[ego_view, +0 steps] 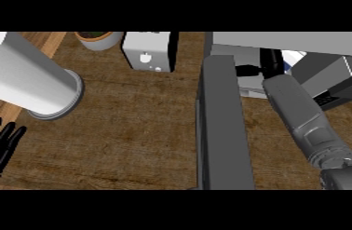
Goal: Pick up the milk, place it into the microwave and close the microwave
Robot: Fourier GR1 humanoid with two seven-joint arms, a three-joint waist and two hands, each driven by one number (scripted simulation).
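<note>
No writing is readable anywhere. The right robot hand (269,61) reaches inside the microwave (275,40), past its open door (223,126), near a blue-and-white milk (297,57) carton; its grip cannot be told. The left robot hand (10,139) rests open at the desk (131,131) edge.

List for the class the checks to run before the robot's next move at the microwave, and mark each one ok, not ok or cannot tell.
1. Microwave door open: ok, it swings out over the wooden counter.
2. Right hand inside the microwave: ok.
3. Milk set down inside: cannot tell, mostly hidden.
4. Right hand released from the milk: cannot tell.
5. Left hand away from the door: ok, resting open at the left edge.
</note>
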